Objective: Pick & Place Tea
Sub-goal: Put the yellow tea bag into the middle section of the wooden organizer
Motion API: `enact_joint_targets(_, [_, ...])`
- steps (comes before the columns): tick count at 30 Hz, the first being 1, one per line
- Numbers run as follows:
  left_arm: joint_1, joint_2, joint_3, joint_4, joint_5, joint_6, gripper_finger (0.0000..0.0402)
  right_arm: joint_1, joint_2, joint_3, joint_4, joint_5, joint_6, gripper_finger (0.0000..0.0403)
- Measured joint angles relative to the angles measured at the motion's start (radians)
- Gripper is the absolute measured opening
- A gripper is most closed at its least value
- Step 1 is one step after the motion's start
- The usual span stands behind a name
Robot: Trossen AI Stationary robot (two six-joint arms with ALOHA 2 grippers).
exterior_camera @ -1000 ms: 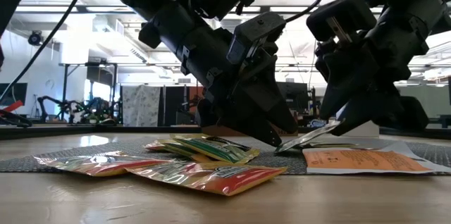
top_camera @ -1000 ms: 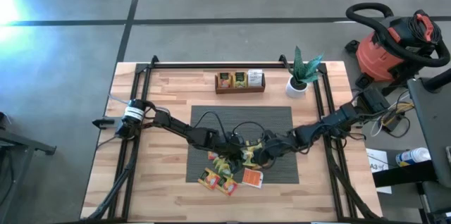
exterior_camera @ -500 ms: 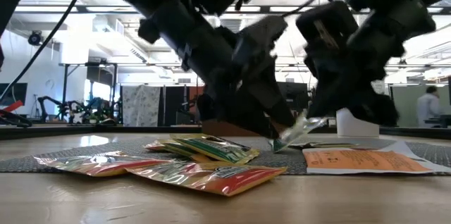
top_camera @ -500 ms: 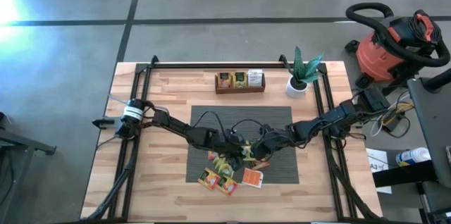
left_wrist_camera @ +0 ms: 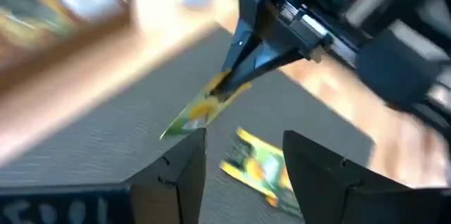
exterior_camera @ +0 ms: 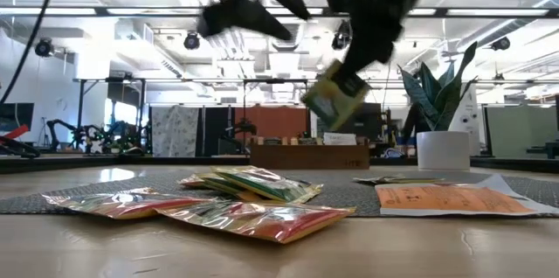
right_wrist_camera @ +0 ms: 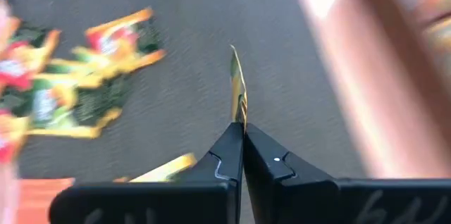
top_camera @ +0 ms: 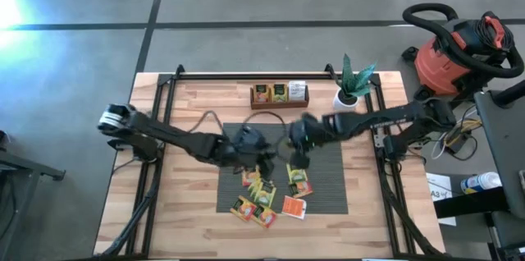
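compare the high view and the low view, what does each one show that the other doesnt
Only the high view shows the red vacuum beside the table and the full outline of the grey mat. Only the low view shows the room behind and the held sachet hanging clear above the table. Both show the right gripper with jaws shut on that sachet, the loose sachets, the wooden tray and the potted plant.

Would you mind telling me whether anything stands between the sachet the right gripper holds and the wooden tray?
Nothing visible does. The right gripper is shut on a yellow-green sachet, lifted above the mat. Only bare mat and table lie between it and the tray. The plant stands off to the side.
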Motion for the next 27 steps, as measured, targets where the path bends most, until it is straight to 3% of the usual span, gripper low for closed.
enact_joint_targets(4, [-0.036, -0.086, 0.0, -0.126, -0.161, -0.075, 0.0181, -0.133, 0.0, 0.115, -0.064, 0.001, -0.183, 0.0008])
enact_joint_targets(10, [-0.099, -0.144, -0.033, -0.203, -0.264, -0.169, 0.0181, -0.326, 0.041, 0.258, -0.113, -0.04, -0.486, 0.0008])
enact_joint_targets(17, [-0.111, -0.151, -0.066, -0.25, -0.275, -0.164, 0.0181, -0.468, 0.269, 0.48, -0.303, -0.061, -0.667, 0.0008])
enact_joint_targets(27, [-0.046, -0.172, -0.07, -0.402, -0.255, -0.172, 0.0181, -0.543, 0.595, 0.849, -0.581, -0.096, -0.694, 0.0008])
